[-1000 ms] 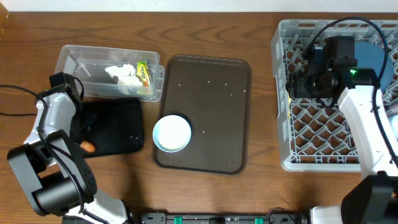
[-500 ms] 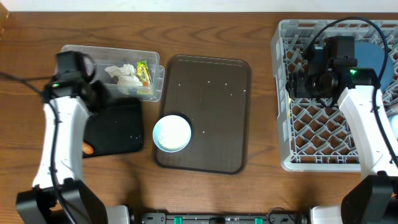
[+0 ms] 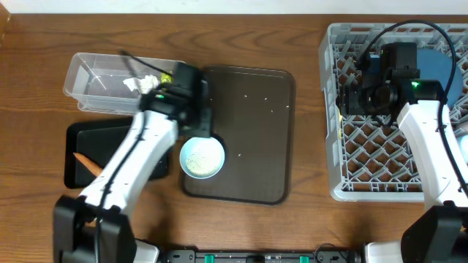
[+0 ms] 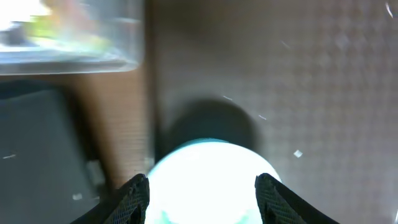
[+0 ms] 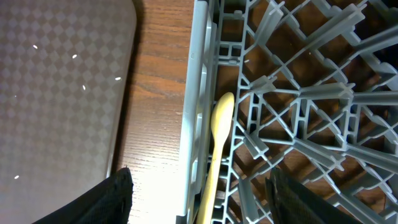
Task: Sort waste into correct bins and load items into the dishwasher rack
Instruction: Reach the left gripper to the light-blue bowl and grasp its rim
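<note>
Left gripper [image 4: 202, 190] spread over bowl [image 3: 202, 158] at tray's [image 3: 252, 109] near-left corner; right gripper [image 5: 199, 190] spread over spoon [image 5: 219, 137] past tray's right edge.

**Spoon lies along the rack's edge**

The pale yellow spoon [image 5: 216, 144] lies lengthwise just inside the left wall of the grey dishwasher rack [image 5: 298, 93], bowl end uppermost in the picture. The right gripper [image 5: 199, 179] hangs above it, fingers [image 5: 115, 198] spread wide. Left of a strip of wooden table [image 5: 158, 93], the brown tray [image 5: 56, 124] carries scattered rice grains [image 5: 74, 56].
</note>
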`<state>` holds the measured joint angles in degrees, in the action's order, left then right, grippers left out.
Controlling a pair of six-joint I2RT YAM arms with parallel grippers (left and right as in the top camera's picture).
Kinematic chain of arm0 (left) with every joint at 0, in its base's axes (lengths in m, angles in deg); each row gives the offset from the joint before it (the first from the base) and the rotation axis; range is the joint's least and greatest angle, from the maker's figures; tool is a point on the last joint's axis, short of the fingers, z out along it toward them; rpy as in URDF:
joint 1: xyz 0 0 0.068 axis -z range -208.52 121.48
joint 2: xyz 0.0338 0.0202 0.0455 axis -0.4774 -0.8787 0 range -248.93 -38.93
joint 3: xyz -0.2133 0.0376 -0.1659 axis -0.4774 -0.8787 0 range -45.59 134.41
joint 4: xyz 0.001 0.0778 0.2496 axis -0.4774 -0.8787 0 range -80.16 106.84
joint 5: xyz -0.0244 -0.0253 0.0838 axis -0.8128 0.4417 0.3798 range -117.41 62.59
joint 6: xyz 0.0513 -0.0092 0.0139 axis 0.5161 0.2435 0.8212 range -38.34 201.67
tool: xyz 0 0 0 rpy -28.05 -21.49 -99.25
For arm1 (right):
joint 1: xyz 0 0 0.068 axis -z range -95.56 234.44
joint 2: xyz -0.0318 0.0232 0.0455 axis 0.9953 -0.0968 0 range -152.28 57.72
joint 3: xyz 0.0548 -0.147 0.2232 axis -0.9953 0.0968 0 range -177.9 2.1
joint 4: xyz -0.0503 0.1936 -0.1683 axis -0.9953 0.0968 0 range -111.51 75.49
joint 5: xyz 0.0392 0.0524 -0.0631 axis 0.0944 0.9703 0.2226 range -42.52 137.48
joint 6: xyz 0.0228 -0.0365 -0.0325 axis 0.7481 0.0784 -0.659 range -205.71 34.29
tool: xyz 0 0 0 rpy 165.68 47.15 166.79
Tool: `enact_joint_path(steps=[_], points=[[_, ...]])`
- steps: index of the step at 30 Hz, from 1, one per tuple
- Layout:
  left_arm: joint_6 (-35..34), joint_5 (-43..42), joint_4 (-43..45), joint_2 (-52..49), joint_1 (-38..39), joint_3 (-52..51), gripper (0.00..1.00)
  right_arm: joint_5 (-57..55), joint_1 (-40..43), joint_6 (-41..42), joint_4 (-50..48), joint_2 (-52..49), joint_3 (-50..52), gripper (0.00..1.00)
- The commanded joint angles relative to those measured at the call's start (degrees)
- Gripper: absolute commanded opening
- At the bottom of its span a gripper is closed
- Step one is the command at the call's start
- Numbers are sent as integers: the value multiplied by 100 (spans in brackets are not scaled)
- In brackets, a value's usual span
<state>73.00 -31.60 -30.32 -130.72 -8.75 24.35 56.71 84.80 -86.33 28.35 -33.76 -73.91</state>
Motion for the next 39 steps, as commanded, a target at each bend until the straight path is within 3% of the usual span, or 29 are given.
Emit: enact_joint_path(steps=[1,14,32,36,39], points=[[101,11,-31,-341,361,-105,57,46,-7,61,4,9,-7,68],[90,11,-26,-1193,1200,-125,57,46,-7,61,2,9,-7,68],[-297,13,275,-1270,1231,-619,56,48,-7,59,2,9,-7,68],[-299,11,317,-1270,1231,-619,35,46,-7,59,2,9,-7,68],[-299,11,315,-1270,1231,-623,29,46,-7,59,4,9,-7,68]])
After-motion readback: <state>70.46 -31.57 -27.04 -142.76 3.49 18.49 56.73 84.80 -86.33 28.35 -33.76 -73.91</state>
